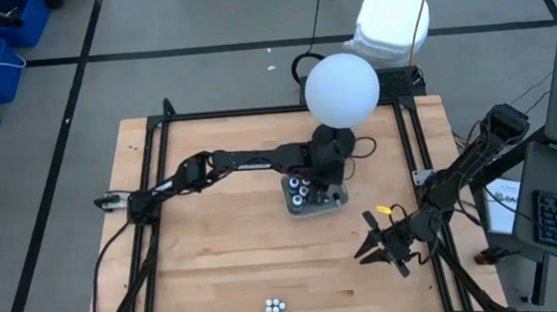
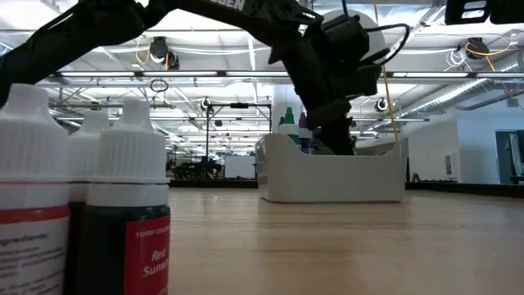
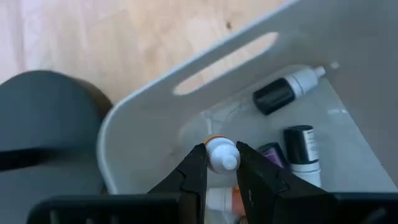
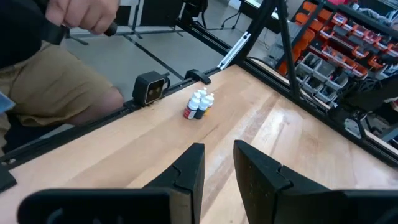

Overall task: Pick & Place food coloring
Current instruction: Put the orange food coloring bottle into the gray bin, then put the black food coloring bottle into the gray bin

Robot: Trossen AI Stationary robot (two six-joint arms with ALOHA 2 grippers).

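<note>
left gripper (image 3: 221, 165) pinches a food coloring bottle (image 3: 222, 154) by its white cap over the tray (image 3: 143, 124); judged light, rigid, slick plastic. right gripper (image 4: 217, 162) empty, narrowly parted; several bottles (image 1: 274, 305) wait at the counter (image 1: 236, 249) edge

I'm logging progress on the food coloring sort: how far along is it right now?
Done: several bottles already lie in the tray, among them a dark bottle.
In hand: the left gripper is inside the tray, shut on a white-capped bottle.
Left: several bottles stand at the table's near edge. The right gripper waits, holding nothing.
</note>
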